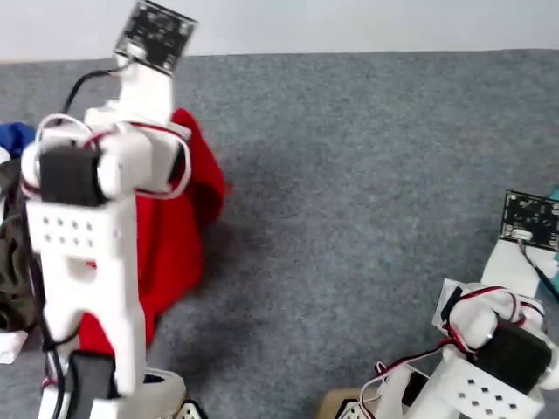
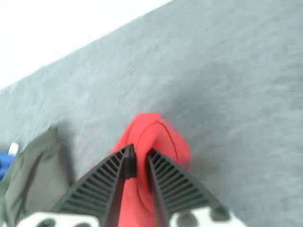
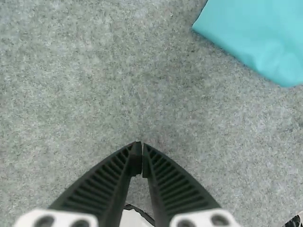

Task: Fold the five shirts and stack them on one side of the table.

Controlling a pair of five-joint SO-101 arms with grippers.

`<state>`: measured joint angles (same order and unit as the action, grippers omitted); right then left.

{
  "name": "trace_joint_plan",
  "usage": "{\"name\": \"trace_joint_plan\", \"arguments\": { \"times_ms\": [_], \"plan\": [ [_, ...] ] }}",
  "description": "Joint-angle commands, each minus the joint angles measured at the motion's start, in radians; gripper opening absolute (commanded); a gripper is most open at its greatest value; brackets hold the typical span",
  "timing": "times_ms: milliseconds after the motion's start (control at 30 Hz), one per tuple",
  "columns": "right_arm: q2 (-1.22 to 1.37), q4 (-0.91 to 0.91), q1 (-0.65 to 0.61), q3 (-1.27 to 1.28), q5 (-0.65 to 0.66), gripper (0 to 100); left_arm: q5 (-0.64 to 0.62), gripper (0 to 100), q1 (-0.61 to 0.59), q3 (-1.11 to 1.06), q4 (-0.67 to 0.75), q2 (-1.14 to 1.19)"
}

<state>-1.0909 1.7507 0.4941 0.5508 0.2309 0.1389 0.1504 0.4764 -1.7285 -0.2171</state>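
We are gripping the red shirt (image 2: 158, 137) with the left gripper (image 2: 138, 155). Its jaws are pinched together on a ridge of the red cloth, which is running up between them. We judge that we are holding it by this one pinch so that the rest can hang loose and come away from its neighbours, ready to be spread flat. The shirt is bunched, not yet folded, and its lower part seems to be trailing onto the grey table (image 1: 367, 175).

Just beside the red shirt, on the side away from the open felt, the olive shirt (image 2: 33, 175) is lying crumpled. A blue shirt (image 1: 13, 135) is peeking out beyond it, farther from the red one. Both are probably waiting their turn in an unsorted heap.

We are holding the right gripper (image 3: 141, 150) well apart from the red shirt, over bare felt, with its jaws closed tip to tip on nothing. That is likely leaving room for the spread. The teal shirt (image 3: 255, 33) is lying near that gripper, on the far side from the red shirt. Its clean edge and corner suggest it is already laid flat.
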Motion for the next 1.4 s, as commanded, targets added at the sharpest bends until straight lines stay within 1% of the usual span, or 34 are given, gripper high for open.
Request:
{"name": "trace_joint_plan", "arguments": {
  "times_ms": [0, 100, 233, 333, 400, 467, 567, 700, 800, 900, 1033, 1200, 1300, 1367],
  "plan": [
    [-0.012, 0.031, -0.010, -0.002, -0.003, 1.0, -0.011, 0, 0.129, 0.042, -0.023, -0.074],
    [-0.010, 0.030, -0.012, 0.011, 0.000, 1.0, -0.011, 0, 0.170, 0.036, -0.018, -0.072],
    [-0.012, 0.028, -0.012, 0.012, 0.048, 1.0, -0.015, 0, 0.187, -0.004, 0.068, -0.029],
    [-0.008, 0.028, -0.012, 0.012, 0.086, 1.0, -0.015, 0, 0.187, -0.019, 0.121, 0.063],
    [-0.004, 0.012, -0.012, 0.014, 0.115, 1.0, -0.017, 1, 0.186, -0.013, 0.129, 0.135],
    [-0.004, -0.024, -0.012, 0.029, 0.133, 1.0, -0.017, 3, 0.181, -0.013, 0.124, 0.196],
    [-0.004, -0.076, -0.012, 0.068, 0.166, 1.1, -0.020, 10, 0.135, -0.004, 0.080, 0.256],
    [-0.002, -0.110, -0.022, 0.087, 0.192, 1.4, -0.068, 17, 0.035, 0.042, 0.028, 0.269],
    [-0.002, -0.108, -0.110, 0.087, 0.189, 1.5, -0.069, 19, -0.038, 0.116, -0.026, 0.269],
    [-0.002, -0.104, -0.249, 0.081, 0.180, 1.5, -0.069, 19, -0.127, 0.174, -0.026, 0.239],
    [0.005, -0.107, -0.456, 0.060, 0.068, 1.5, -0.068, 19, -0.242, 0.183, -0.026, 0.140],
    [0.137, -0.110, -0.708, 0.048, -0.020, 1.3, -0.064, 19, -0.425, 0.079, -0.026, 0.008],
    [0.266, -0.114, -0.816, -0.008, -0.051, 1.1, 0.011, 19, -0.522, -0.025, -0.025, -0.066],
    [0.361, -0.114, -0.863, -0.083, -0.054, 1.1, 0.058, 19, -0.580, -0.088, -0.025, -0.120]
  ]
}}
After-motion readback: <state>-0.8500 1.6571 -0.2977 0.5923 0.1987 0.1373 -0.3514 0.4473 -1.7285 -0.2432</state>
